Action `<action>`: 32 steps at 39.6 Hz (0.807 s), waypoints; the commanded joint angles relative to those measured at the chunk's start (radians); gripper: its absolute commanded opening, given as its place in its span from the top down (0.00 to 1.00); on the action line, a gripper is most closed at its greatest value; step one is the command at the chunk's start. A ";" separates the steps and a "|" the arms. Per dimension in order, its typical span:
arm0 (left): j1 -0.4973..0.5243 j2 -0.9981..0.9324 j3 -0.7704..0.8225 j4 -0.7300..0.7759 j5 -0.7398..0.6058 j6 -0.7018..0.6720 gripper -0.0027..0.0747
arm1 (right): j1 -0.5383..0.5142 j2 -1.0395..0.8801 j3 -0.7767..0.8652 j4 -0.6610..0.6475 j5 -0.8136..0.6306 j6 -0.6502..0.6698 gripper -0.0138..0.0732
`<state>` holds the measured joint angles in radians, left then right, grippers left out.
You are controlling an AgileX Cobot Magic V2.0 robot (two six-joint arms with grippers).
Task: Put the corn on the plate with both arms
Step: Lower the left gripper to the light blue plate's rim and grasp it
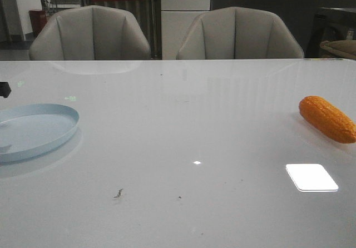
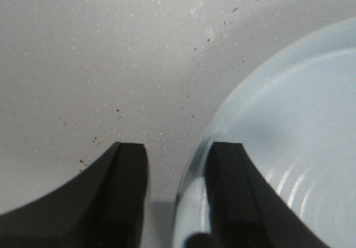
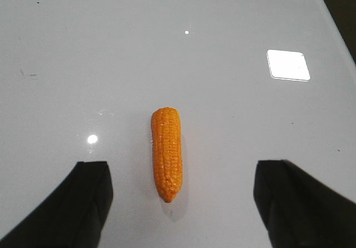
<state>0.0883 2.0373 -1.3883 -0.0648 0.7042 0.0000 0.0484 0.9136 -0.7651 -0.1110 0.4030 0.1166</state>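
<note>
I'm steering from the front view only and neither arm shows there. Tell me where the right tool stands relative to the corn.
Observer: The right tool hangs above the corn, fingers spread wide to either side of the cob, not touching it.
Operator: Report the left one.
Observer: The left tool is open with the plate rim running between its fingers; one finger sits over the plate's inner side, the other over the table.
Operator: Say whether the plate holds anything.
Observer: The part seen from the left wrist is bare pale blue.
</note>
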 commanded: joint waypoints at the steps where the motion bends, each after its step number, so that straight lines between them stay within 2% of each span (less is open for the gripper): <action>1: 0.001 -0.041 -0.028 -0.009 -0.020 -0.011 0.79 | 0.001 -0.004 -0.030 -0.007 -0.069 -0.004 0.12; 3: 0.001 -0.041 -0.028 -0.010 -0.020 -0.011 0.85 | 0.001 -0.004 -0.030 -0.007 -0.069 -0.004 0.12; 11: 0.001 -0.041 -0.035 -0.011 -0.016 -0.011 0.85 | 0.001 -0.003 -0.030 -0.007 -0.069 -0.004 0.12; 16: 0.001 -0.041 -0.090 -0.014 0.049 -0.011 0.85 | 0.001 -0.003 -0.030 -0.007 -0.069 -0.004 0.12; 25: 0.001 -0.041 -0.293 -0.090 0.204 -0.011 0.85 | 0.001 -0.004 -0.030 -0.007 -0.071 -0.004 0.12; 32: 0.001 -0.041 -0.472 -0.277 0.288 -0.011 0.85 | 0.001 -0.004 -0.030 -0.007 -0.071 -0.004 0.12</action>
<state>0.0883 2.0514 -1.7531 -0.2158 0.9755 0.0000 0.0484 0.9182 -0.7651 -0.1110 0.4030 0.1188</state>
